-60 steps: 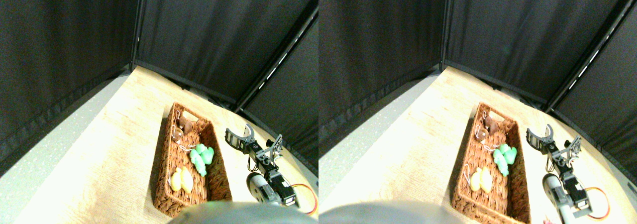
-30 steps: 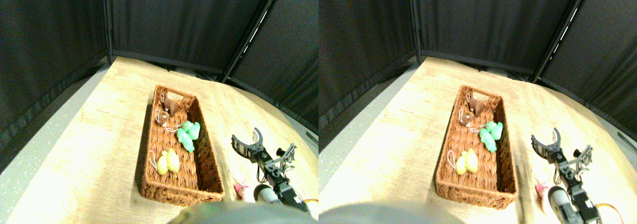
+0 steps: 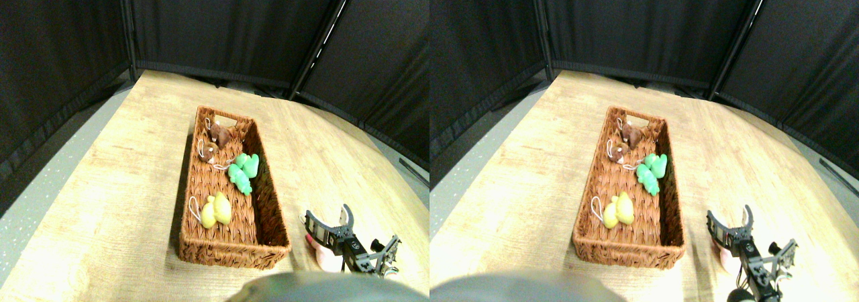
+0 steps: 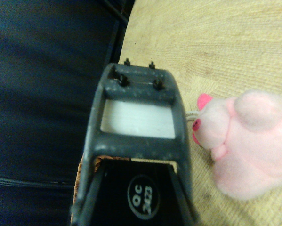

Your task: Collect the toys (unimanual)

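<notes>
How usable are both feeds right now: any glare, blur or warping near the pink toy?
Stereo pair view: the table is washed out by glare and edges curve; the pink toy shows only partly beside the right gripper. Wrist view: the toy is soft-focused, the jaw frame blurred.

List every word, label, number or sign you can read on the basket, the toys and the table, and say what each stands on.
None can be read.
The wicker basket shows only weave, no tag or print.
The brown toy, green toy and yellow toy inside it, and the pink toy on the table beside the right gripper, carry no readable label.
The wooden table and the black curtains behind bear no sign.
</notes>
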`<act>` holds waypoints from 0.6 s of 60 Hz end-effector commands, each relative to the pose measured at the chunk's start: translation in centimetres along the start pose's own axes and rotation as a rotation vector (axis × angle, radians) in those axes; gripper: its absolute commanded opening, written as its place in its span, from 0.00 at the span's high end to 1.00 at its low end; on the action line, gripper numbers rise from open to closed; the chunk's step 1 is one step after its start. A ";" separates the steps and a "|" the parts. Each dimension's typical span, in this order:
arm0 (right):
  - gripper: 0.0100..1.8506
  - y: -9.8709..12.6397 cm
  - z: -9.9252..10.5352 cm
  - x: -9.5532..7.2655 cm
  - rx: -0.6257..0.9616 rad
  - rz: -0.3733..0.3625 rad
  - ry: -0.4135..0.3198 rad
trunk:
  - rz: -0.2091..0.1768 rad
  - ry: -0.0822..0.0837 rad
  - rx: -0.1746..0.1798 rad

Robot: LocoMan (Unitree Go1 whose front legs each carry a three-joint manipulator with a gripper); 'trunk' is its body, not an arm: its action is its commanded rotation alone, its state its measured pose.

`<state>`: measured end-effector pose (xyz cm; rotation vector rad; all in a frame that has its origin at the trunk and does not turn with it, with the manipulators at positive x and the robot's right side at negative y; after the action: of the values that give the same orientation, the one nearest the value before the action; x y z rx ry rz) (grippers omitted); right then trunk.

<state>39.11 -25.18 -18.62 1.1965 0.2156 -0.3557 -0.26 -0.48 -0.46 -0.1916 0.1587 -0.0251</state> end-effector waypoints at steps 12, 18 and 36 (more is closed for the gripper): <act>0.52 -1.9 0.5 -1.4 0.012 -0.051 -0.053 | -0.010 0.015 -0.006; 0.53 -2.6 0.7 -1.5 0.021 -0.068 -0.059 | -0.016 0.017 -0.002; 0.58 -4.9 1.4 -1.3 0.012 -0.103 -0.102 | -0.015 0.016 0.002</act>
<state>35.73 -27.54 -22.09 1.1843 0.2339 -0.5115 -0.25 -0.37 -0.46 -0.1783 0.1648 -0.0424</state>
